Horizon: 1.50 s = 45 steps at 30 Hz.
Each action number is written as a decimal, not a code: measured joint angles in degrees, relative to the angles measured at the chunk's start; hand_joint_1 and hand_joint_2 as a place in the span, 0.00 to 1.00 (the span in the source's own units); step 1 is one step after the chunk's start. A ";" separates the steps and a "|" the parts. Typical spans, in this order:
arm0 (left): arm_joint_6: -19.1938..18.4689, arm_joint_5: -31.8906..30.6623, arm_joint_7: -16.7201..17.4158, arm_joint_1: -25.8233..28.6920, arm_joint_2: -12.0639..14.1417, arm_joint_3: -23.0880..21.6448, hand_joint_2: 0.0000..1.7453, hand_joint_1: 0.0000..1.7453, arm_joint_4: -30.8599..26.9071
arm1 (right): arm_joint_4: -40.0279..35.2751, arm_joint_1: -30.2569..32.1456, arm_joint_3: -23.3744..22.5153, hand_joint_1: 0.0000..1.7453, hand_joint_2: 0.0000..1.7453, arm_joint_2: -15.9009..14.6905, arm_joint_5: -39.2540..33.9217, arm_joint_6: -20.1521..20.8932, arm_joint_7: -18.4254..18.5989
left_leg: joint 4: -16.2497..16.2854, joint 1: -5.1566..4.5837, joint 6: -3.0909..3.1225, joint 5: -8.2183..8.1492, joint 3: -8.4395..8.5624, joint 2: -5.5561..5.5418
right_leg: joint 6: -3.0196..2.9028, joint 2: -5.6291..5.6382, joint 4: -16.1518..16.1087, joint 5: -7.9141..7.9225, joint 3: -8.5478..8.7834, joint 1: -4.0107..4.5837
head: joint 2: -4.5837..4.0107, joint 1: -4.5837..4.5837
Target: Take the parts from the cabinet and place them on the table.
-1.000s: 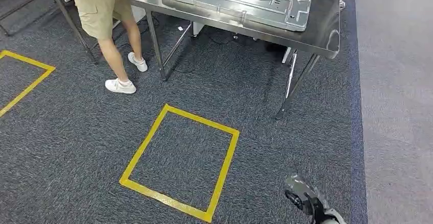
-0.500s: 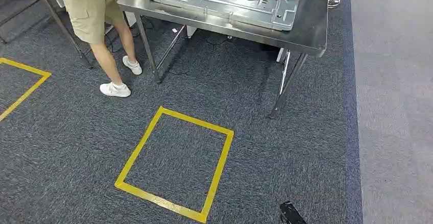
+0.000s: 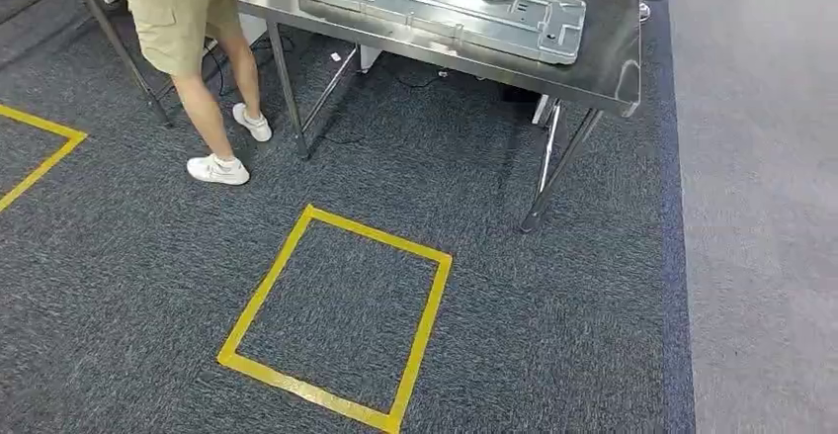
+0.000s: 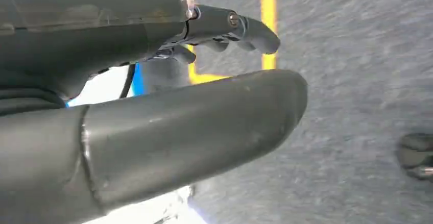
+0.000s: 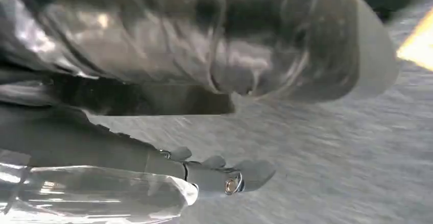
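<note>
**Empty-handed on the walk: keep the hands low and free for the next part**

One part (image 3: 445,4), a long pressed metal panel, lies flat on the steel table (image 3: 605,76), well ahead of both hands and higher than they hang. It sits wholly on the tabletop, with bare steel showing along the near edge. The cabinet cannot be placed from these views.

The left hand (image 4: 153,30) holds nothing. Its fingers (image 4: 255,32) reach out straight, and its thumb (image 4: 204,127) stands well apart from them with carpet and yellow tape showing in the gap. The right hand (image 5: 204,175) is blurred, but its fingers also lie stretched out, and floor shows between them and the thick grey shape across from them. I judge it loose and empty too.

With one panel down and nothing carried, the step looks like a walk to fetch another part. To do it well:

- Keep both hands spread as they are, so that they are ready to take hold at the cabinet.
- Keep the arms close in. The table leg and corner lie ahead of the right hand.
- Give room to the person (image 3: 178,9) standing at the table's left end, ahead of the left hand.
- The yellow tape square (image 3: 431,315) on the floor just ahead probably marks a standing spot. Settle inside it before reaching.
</note>
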 joint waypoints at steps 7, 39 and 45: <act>-0.44 1.18 0.42 -3.62 -0.22 -1.86 0.00 0.00 -5.25 | 6.96 4.53 -0.74 0.00 0.00 0.59 -1.40 0.11 -0.35 | -1.78 0.61 -1.03 0.53 0.61 -0.93 | -5.98 0.19 -17.72 8.27 9.09 3.15 | -0.02 0.11; -0.79 1.71 1.01 0.08 0.28 -3.52 0.00 0.00 -4.20 | 6.60 1.49 -1.09 0.00 0.00 1.64 -1.81 0.13 -0.61 | -2.50 2.04 -3.30 0.49 1.75 -2.60 | -3.15 1.84 -18.56 8.58 8.79 0.95 | -0.02 0.07; -0.79 1.75 1.09 8.41 0.74 -3.65 0.00 0.00 6.07 | -3.93 -6.63 -1.14 0.00 0.00 1.77 -1.81 0.15 -0.66 | 15.01 0.98 -3.04 -7.64 -7.07 -1.18 | -3.06 1.52 -20.60 9.30 10.21 0.85 | 0.00 -0.04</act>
